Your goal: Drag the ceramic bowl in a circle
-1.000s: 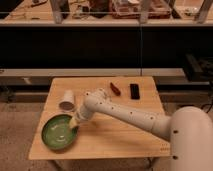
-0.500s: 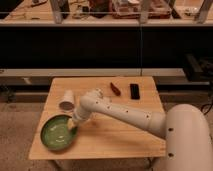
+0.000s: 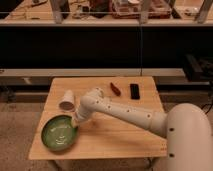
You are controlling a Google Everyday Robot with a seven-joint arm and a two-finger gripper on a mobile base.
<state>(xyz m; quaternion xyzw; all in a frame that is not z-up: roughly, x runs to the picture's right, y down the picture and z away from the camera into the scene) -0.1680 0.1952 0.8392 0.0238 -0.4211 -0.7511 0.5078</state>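
The ceramic bowl (image 3: 58, 133) is wide, shallow and glossy green with a paler centre. It sits at the front left corner of the wooden table (image 3: 125, 140). My white arm reaches from the right across the table. My gripper (image 3: 75, 121) points down at the bowl's right rim and touches it there. A small white paper cup (image 3: 67, 100) lies on its side just behind the bowl, left of my arm.
A red object (image 3: 115, 89) and a black rectangular object (image 3: 134, 91) lie near the table's back edge. Dark shelving with a counter of clutter stands behind the table. The table's left and front edges are close to the bowl.
The bowl has stayed in place at the table's front left corner. My gripper stayed in place at its right rim.
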